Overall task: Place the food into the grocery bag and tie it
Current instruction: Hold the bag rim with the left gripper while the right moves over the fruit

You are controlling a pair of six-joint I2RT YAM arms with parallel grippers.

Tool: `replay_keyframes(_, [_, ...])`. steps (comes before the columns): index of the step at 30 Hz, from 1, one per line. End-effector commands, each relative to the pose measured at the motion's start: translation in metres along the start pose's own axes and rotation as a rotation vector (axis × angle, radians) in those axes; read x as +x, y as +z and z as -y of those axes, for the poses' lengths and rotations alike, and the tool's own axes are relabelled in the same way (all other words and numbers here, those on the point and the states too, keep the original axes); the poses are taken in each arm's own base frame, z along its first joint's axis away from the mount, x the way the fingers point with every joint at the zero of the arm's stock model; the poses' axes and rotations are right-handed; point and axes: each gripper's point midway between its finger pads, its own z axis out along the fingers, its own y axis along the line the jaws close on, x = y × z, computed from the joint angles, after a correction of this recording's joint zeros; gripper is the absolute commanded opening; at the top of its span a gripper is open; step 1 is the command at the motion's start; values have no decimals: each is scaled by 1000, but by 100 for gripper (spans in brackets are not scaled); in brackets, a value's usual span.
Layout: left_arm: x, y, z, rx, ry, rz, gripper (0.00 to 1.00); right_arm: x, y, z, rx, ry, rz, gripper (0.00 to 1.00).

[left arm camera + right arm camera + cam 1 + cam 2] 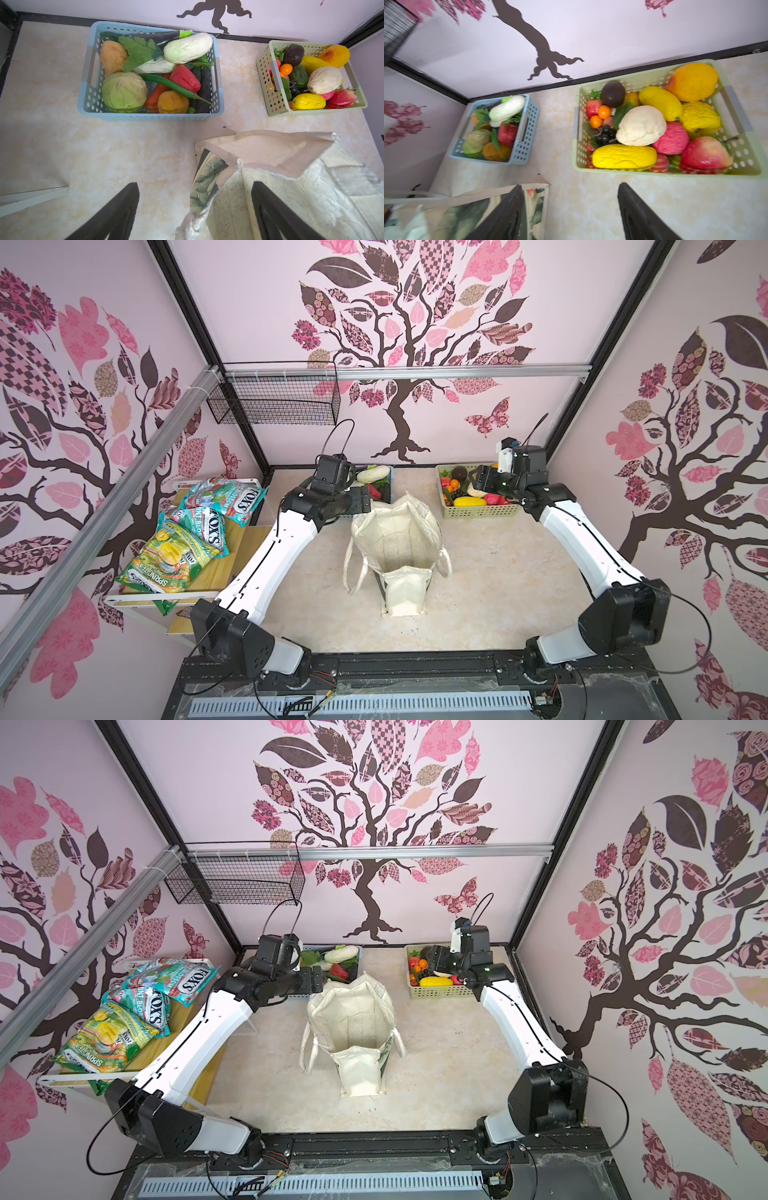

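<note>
The grocery bag (395,539) stands open in the middle of the table, also seen in the other top view as the grocery bag (351,1019); its inside shows only bare cloth. The food lies in two baskets behind it: a green cabbage (124,91), a white cabbage (188,48) and a red pepper (185,79) in one, a white fruit (640,125) and a yellow fruit (625,156) in the other. My left gripper (194,184) is open and straddles the bag's far-left rim without gripping it. My right gripper (570,185) hangs open above the table in front of the fruit basket, holding nothing.
The blue basket (149,117) sits at the back, left of centre, the pale green basket (482,512) at the back right. Snack packets (195,531) lie on a wooden shelf at the left. A black wire basket (274,402) hangs on the back wall.
</note>
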Motion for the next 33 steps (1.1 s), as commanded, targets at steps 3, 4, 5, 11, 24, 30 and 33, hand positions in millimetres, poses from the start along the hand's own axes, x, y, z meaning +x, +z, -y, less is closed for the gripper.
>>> replay_keyframes(3, [-4,-10,-8,-11,4,27,89,24,55,21,84,-46,-101,59])
replay_keyframes(4, [-4,-11,-10,-15,1,28,89,27,64,20,89,-57,-114,58])
replay_keyframes(5, [-4,-11,-12,-20,-3,26,89,31,75,16,96,-79,-127,57])
replay_keyframes(11, [4,-16,-21,-28,-31,25,89,53,129,1,140,-155,-193,56])
replay_keyframes(24, [9,-10,-30,-37,-58,18,89,101,192,-1,146,-186,-285,44])
replay_keyframes(30, [7,-7,-26,-15,-79,27,89,115,193,7,193,-178,-304,33])
replay_keyframes(33, [8,-7,-25,-10,-84,28,89,120,185,11,205,-160,-294,30])
